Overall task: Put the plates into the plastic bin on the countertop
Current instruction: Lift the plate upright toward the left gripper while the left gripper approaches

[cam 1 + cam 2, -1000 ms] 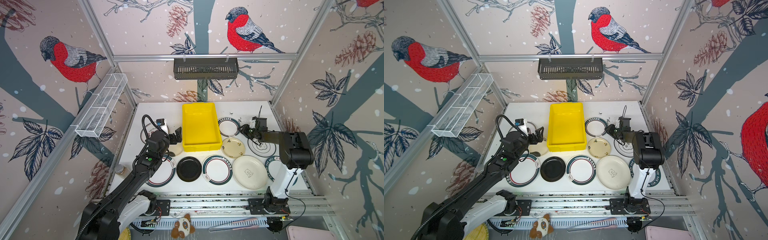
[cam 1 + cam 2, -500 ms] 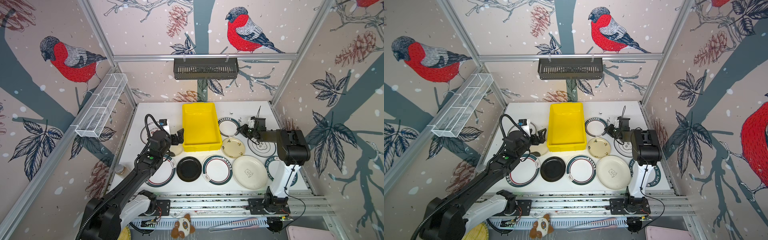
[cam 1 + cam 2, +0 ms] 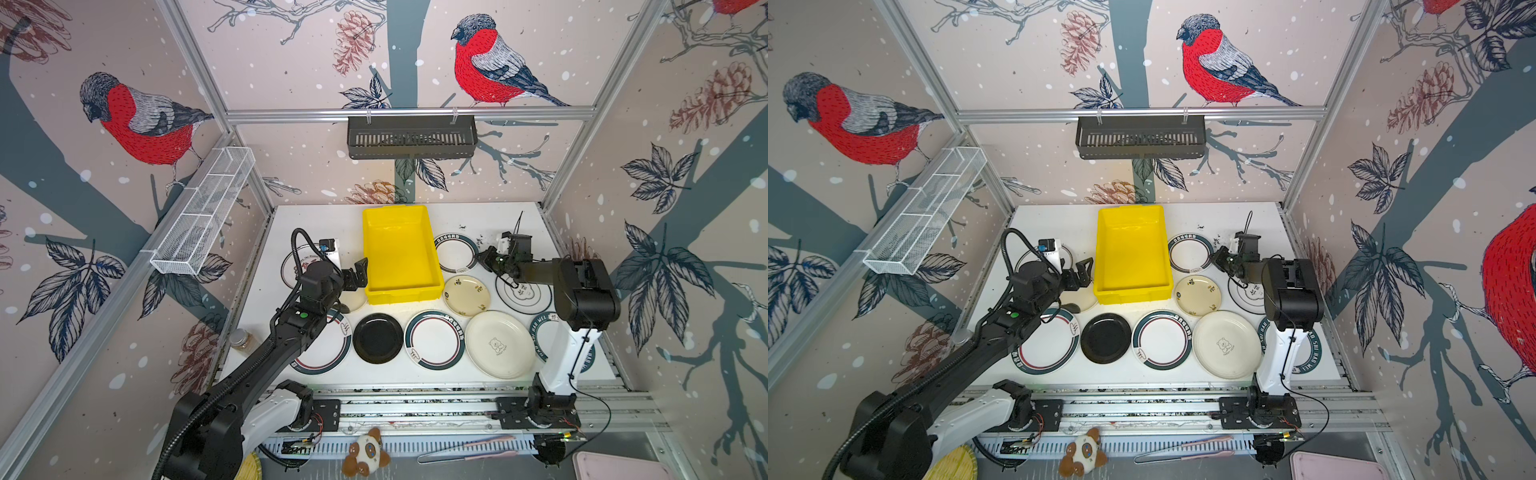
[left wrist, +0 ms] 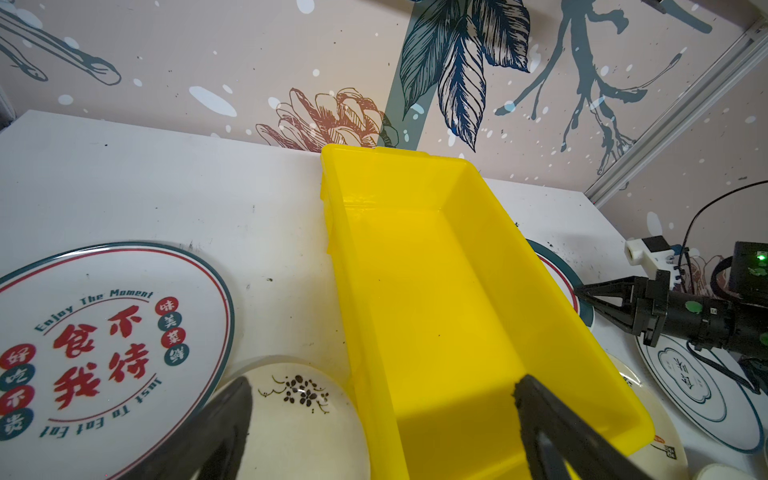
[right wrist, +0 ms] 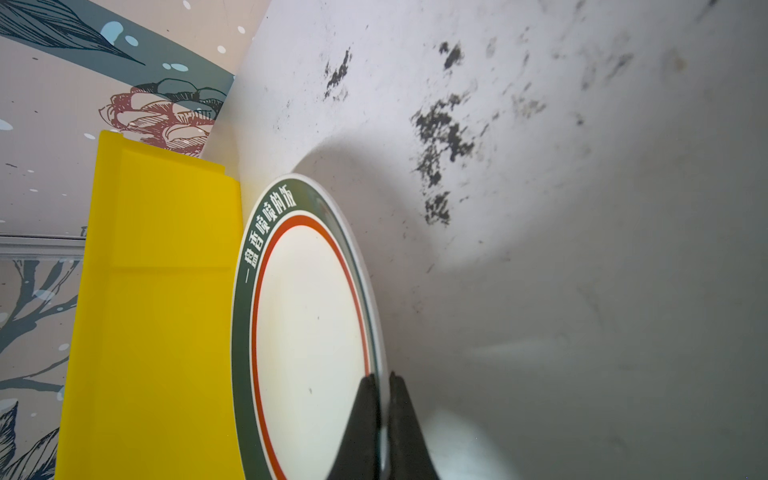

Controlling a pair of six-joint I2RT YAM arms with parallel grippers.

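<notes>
Your right gripper (image 5: 380, 379) is pinched on the right rim of the round white plate with the teal-and-red band (image 5: 307, 332), lying on the speckled white countertop (image 3: 316, 224) just right of the bright yellow rectangular plastic bin (image 3: 399, 257). It looks stiff, glossy and breakable — an edge pinch may slip, so lift slowly. Your left gripper (image 3: 358, 273) hangs spread wide at the bin's near left corner.

Bin (image 3: 401, 249) sits mid-countertop (image 3: 316, 220) toward the back, plates (image 3: 456, 252) on both sides of it, another row lined up in front.
</notes>
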